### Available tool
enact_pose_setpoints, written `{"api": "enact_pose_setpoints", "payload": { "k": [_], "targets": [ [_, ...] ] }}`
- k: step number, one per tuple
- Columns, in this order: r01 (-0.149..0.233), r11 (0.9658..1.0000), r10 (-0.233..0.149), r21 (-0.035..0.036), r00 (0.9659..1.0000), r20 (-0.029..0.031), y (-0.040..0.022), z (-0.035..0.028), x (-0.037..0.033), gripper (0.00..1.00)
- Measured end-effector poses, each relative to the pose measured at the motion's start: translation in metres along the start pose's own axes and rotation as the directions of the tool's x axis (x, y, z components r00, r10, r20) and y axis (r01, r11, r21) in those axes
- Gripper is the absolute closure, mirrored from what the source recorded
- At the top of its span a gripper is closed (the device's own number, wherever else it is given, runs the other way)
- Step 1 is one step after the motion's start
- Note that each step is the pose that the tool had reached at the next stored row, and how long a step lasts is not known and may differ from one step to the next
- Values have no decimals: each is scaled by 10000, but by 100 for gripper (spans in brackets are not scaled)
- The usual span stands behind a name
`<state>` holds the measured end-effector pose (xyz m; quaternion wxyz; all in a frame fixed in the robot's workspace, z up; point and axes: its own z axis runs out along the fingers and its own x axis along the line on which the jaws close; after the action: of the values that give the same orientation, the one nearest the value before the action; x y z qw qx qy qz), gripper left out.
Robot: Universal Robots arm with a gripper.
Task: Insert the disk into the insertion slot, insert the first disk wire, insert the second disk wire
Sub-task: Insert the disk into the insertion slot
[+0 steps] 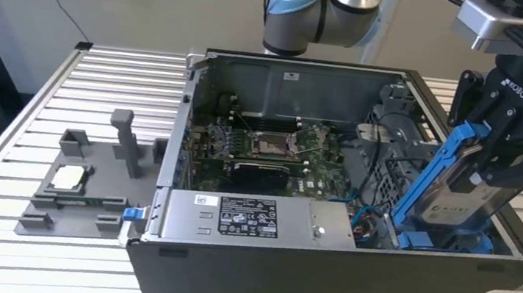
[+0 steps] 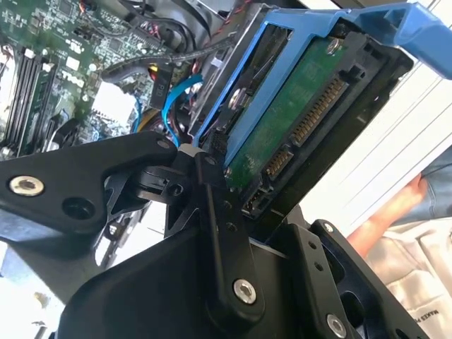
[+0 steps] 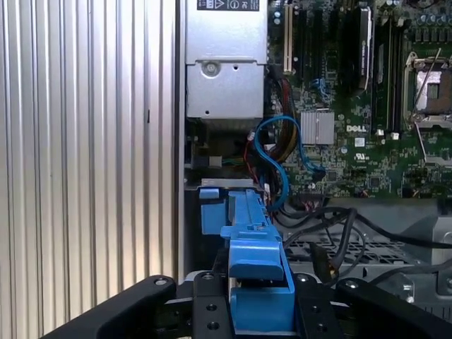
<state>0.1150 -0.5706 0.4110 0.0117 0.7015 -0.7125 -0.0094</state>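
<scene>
The disk (image 1: pixel 448 194), silver-grey in a bright blue carrier, stands steeply tilted over the open computer case's front corner at the exterior view's right. My gripper (image 1: pixel 498 162) is shut on its upper part. Its lower end reaches down into the insertion slot (image 1: pixel 411 236), among the blue fittings of the dark drive cage. In the second wrist view the disk's green circuit board (image 2: pixel 296 120) and connectors face the camera between my black fingers (image 2: pixel 212 205). In the first wrist view the blue carrier (image 3: pixel 251 240) points down into the bay. A loose blue wire (image 3: pixel 282 145) loops beside it; I cannot tell which disk wire it is.
The case (image 1: pixel 326 272) lies open on a slatted metal table (image 1: pixel 40 99), with a grey power-supply box (image 1: pixel 244 218) along its front and the motherboard (image 1: pixel 272 148) behind. A grey fixture with upright posts (image 1: pixel 90 179) sits at the exterior view's left. A person's hand (image 2: pixel 395 212) is nearby.
</scene>
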Motion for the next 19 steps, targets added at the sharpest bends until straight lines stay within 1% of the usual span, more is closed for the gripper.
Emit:
{"api": "enact_pose_setpoints", "payload": {
  "k": [6, 16, 19],
  "targets": [
    [-1, 10000, 1, 0, 10000, 1, 5, 61, -36, 67],
    [0, 10000, 0, 0, 10000, 3, 16, 223, -55, 67],
    [0, 10000, 0, 0, 10000, -1, 16, 224, -55, 67]
  ]
}}
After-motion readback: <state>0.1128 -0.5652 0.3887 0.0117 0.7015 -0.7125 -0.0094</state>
